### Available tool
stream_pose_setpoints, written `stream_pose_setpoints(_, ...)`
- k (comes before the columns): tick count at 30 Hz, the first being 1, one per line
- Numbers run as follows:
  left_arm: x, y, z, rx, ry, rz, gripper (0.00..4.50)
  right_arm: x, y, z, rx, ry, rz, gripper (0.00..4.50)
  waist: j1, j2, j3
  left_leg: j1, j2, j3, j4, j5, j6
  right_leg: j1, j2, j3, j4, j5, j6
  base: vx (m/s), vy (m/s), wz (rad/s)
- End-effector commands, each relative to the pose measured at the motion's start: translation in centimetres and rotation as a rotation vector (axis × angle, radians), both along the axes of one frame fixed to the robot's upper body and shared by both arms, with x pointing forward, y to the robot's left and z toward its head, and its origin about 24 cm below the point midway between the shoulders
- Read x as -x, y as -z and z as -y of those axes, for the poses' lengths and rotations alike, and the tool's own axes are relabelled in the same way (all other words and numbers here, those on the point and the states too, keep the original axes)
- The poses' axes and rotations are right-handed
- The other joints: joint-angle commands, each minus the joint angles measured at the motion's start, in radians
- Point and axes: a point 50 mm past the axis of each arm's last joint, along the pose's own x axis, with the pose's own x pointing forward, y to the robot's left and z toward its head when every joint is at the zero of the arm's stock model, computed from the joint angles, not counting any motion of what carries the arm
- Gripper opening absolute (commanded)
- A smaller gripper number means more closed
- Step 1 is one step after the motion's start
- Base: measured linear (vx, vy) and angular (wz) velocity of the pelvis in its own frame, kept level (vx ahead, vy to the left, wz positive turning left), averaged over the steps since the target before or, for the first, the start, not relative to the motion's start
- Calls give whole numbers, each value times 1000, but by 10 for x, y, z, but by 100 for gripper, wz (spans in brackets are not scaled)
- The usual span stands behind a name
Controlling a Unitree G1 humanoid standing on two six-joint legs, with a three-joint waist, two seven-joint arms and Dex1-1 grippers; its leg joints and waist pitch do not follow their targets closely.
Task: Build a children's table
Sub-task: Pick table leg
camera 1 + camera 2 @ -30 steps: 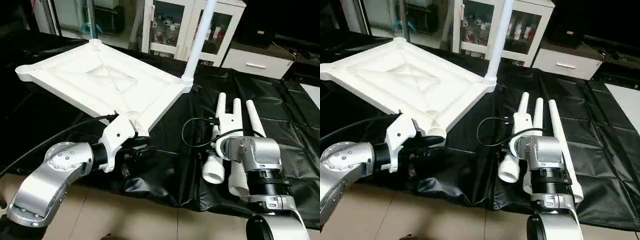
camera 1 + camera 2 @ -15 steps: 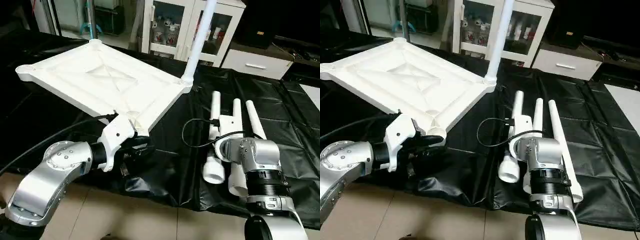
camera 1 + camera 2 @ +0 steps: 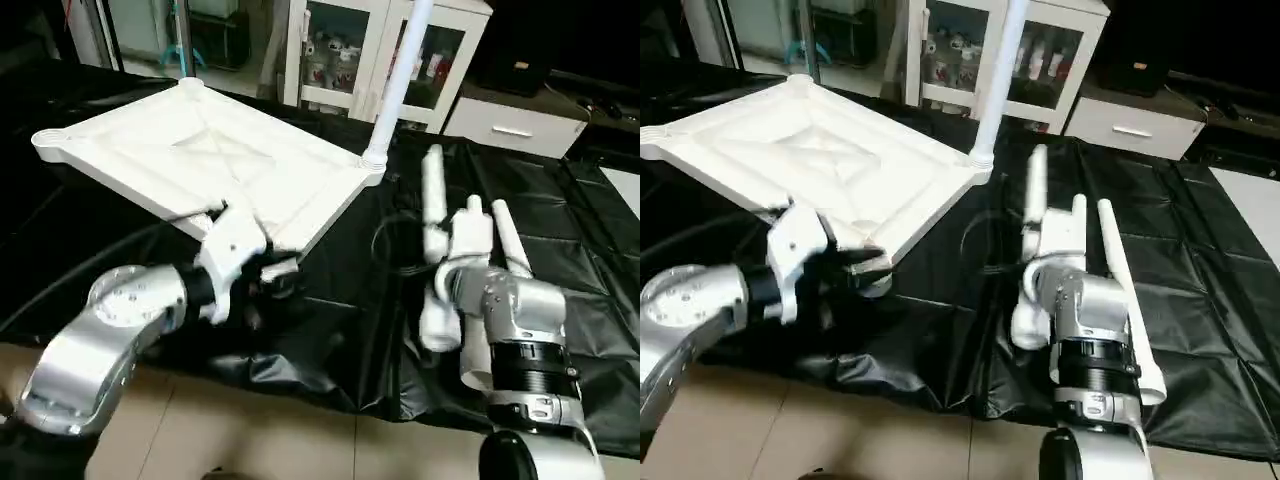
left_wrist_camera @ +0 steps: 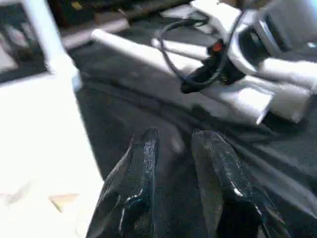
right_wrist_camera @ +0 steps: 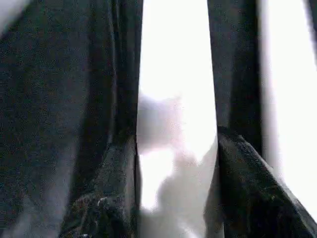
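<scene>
The white table top (image 3: 210,165) lies upside down in the upper left of the head views, ribbed underside showing, on the black-draped worktop (image 3: 600,300). One leg (image 3: 398,80) stands upright in its far right corner socket, its upper end cut off by the frame's top edge.

The left pincer (image 4: 174,144) sits at the top's near corner in the left centre, partly hidden behind its white wrist housing; its two black fingers (image 4: 141,168) stand slightly apart with nothing between them.

Right of centre, the right pincer (image 5: 173,144) pinches a loose leg (image 3: 435,240), a finger on each side. Two more legs (image 3: 505,240) lie beside it, largely covered by the silver forearm.
</scene>
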Motion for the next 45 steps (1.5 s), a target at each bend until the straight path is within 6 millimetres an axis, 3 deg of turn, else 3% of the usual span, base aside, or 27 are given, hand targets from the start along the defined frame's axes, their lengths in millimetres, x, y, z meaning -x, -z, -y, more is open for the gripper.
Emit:
stream_pose_setpoints(1, -11, -11, -2, 38, -65, 75, 139, -9, -30, 5, -17, 51, 218, 182, -3, 23, -64, 0, -3, 12, -69, -155, -79, 48, -44, 41, -60, -136, -61, 0, 0, 0)
stream_pose_setpoints(3, -15, -15, -3, 65, -97, 91, 139, -10, -38, 4, -20, 51, 288, 182, -3, 26, -64, -3, -3, 12, -69, -154, -77, 48, -44, 42, -59, -123, -65, 0, 0, 0)
stream_pose_setpoints(5, -29, -36, -6, 226, -194, 110, 173, -11, -69, -4, -38, -11, 542, 182, -4, 21, -65, -6, -4, 12, -66, -140, -67, 52, -44, 41, -56, -88, -76, 0, 0, 0)
stream_pose_setpoints(8, -39, -53, -1, 369, -239, 106, 192, -4, -95, -21, -59, -170, 729, 182, -1, 18, -68, -11, -5, 11, -61, -117, -51, 58, -42, 40, -52, -49, -89, 0, 0, 0)
stream_pose_setpoints(10, -43, -57, 5, 419, -251, 85, 220, 2, -105, -36, -71, -304, 820, 182, -1, 18, -68, -14, -4, 9, -60, -110, -37, 60, -43, 39, -52, -45, -89, 0, 0, 0)
stream_pose_setpoints(13, -47, -66, 16, 542, -235, 48, 226, 13, -112, -56, -58, -498, 893, 182, -2, 13, -67, -15, -3, 11, -57, -97, -25, 59, -43, 40, -53, -32, -96, 0, 0, 0)
stream_pose_setpoints(14, -48, -70, 22, 601, -223, 25, 252, 18, -110, -64, -49, -586, 900, 182, 2, 14, -67, -14, -2, 10, -57, -93, -20, 58, -43, 40, -55, -35, -102, 0, 0, 0)
stream_pose_setpoints(16, -51, -74, 26, 651, -213, -2, 264, 24, -106, -73, -33, -685, 906, 182, 5, 10, -66, -15, -1, 10, -57, -101, -19, 58, -44, 40, -58, -49, -106, 0, 0, 0)
stream_pose_setpoints(19, -54, -76, 29, 687, -216, -30, 284, 33, -103, -82, -16, -811, 916, 182, 10, 13, -67, -17, 1, 6, -55, -103, -21, 58, -45, 38, -58, -48, -104, 0, 0, 0)
stream_pose_setpoints(24, -51, -79, 31, 783, -176, -72, 308, 38, -99, -85, -3, -886, 915, 182, 9, 13, -64, -19, 2, 6, -55, -132, -29, 56, -48, 39, -62, -94, -97, 0, 0, 0)
stream_pose_setpoints(25, -51, -79, 31, 797, -178, -81, 339, 40, -98, -86, 6, -907, 917, 182, 10, 13, -64, -19, 2, 5, -55, -144, -31, 57, -47, 38, -63, -111, -93, 0, 0, 0)
stream_pose_setpoints(27, -52, -78, 31, 794, -192, -88, 347, 42, -96, -87, 17, -934, 920, 182, 10, 11, -63, -21, 2, 4, -56, -147, -27, 58, -48, 38, -66, -129, -81, 0, 0, 0)
stream_pose_setpoints(32, -54, -76, 32, 791, -196, -123, 378, 43, -93, -88, 34, -948, 915, 181, 9, 17, -64, -21, 3, 3, -56, -149, -30, 55, -47, 38, -67, -131, -77, 0, 0, 0)
stream_pose_setpoints(35, -53, -73, 33, 787, -195, -170, 361, 42, -92, -87, 48, -944, 908, 181, 8, 20, -64, -19, 2, 3, -56, -154, -35, 54, -45, 37, -65, -121, -86, 0, 0, 0)
stream_pose_setpoints(39, -49, -65, 35, 766, -184, -241, 341, 41, -90, -85, 66, -942, 905, 181, 8, 17, -66, -20, 1, 3, -54, -138, -33, 57, -44, 37, -62, -88, -96, 0, 0, 0)
stream_pose_setpoints(41, -47, -63, 36, 759, -172, -258, 303, 42, -90, -86, 65, -945, 903, 181, 7, 18, -66, -21, 1, 4, -53, -132, -29, 58, -45, 37, -62, -85, -97, 0, 0, 0)
stream_pose_setpoints(45, -47, -62, 34, 779, -178, -280, 294, 42, -89, -87, 67, -956, 902, 181, 7, 17, -64, -20, 0, 4, -54, -145, -29, 57, -44, 37, -64, -104, -97, 0, 0, 0)
